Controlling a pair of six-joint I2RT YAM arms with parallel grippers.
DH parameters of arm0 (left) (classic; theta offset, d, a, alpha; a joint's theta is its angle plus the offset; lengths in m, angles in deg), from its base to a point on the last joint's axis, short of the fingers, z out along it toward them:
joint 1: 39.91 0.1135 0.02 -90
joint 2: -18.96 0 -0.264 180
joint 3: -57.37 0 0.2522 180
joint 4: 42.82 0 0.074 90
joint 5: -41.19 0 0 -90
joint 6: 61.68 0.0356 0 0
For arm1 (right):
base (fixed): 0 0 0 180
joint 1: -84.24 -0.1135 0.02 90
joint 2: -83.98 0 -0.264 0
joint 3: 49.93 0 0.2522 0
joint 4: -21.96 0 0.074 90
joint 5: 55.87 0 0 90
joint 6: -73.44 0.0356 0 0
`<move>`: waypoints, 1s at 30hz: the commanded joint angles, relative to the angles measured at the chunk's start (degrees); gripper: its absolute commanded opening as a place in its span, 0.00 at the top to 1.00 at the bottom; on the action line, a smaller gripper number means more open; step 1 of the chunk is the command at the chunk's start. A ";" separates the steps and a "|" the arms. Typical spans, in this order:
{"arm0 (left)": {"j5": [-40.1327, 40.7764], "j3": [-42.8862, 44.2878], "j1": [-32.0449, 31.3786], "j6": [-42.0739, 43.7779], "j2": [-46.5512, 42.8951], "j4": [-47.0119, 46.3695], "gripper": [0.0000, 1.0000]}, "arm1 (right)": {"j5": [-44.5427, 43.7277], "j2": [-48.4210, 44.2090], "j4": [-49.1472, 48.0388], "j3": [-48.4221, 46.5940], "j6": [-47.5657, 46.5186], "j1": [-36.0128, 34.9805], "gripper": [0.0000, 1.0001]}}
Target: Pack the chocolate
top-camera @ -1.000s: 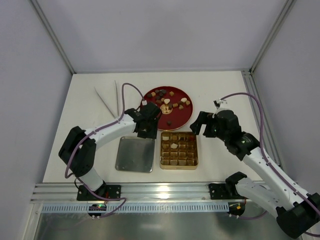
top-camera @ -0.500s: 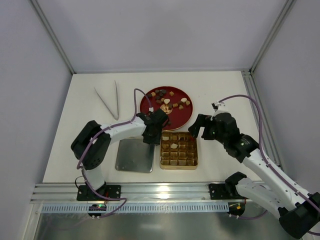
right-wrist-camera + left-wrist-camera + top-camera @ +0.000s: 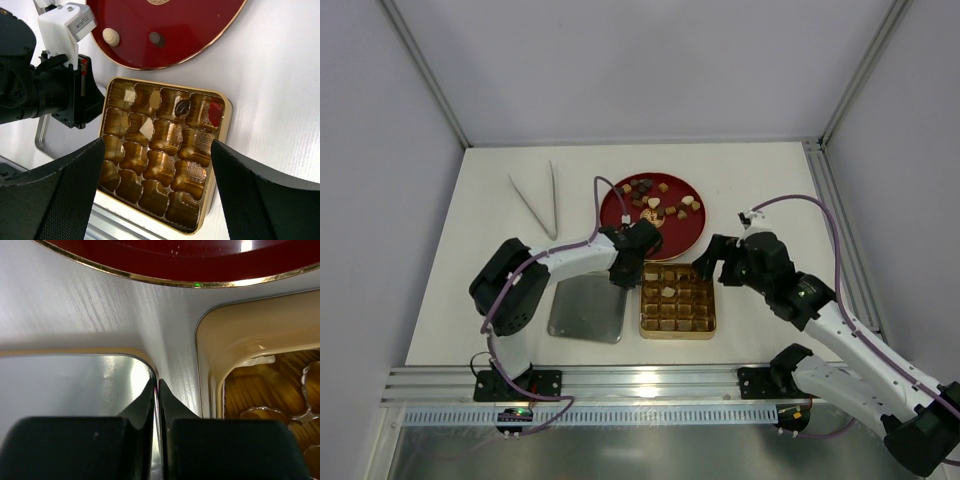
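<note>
Chocolate pieces (image 3: 655, 200) in brown, dark and cream lie scattered on the round red plate (image 3: 685, 238). The square gold tin (image 3: 677, 333) sits just in front of the plate, and a few of its cells hold pieces, among them a white one (image 3: 146, 128) and a dark one (image 3: 182, 106). My left gripper (image 3: 158, 382) is down at the table between the tin and the silver lid (image 3: 585, 310), shut on the lid's thin rim at its far right corner. My right gripper (image 3: 157, 185) hovers open over the tin, holding nothing.
A pair of white tongs (image 3: 535, 200) lies at the back left. The lid (image 3: 65, 385) lies flat left of the tin's rim (image 3: 235, 325), with a narrow strip of table between them. The plate's gold edge (image 3: 150, 279) is just beyond the left fingers.
My left gripper came down from the plate's edge to the lid's corner and shut on its rim; the lid shifted slightly left. The right gripper moved a little closer over the tin.
</note>
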 commanded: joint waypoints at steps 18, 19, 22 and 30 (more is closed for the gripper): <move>-9.23 8.77 6.11 4.31 -4.46 8.40 0.95 | -4.23 9.11 -16.34 0.97 12.33 -18.01 0.20; -9.23 8.42 6.02 4.67 -4.46 8.23 0.91 | -4.49 9.03 -16.25 0.97 12.34 -18.18 0.20; -9.23 7.19 5.58 5.63 -4.38 7.70 0.82 | -5.46 8.85 -15.72 0.88 12.25 -18.10 0.20; -7.83 7.10 3.30 8.36 0.63 7.79 0.74 | -5.99 8.94 -14.84 0.53 11.72 -18.10 0.20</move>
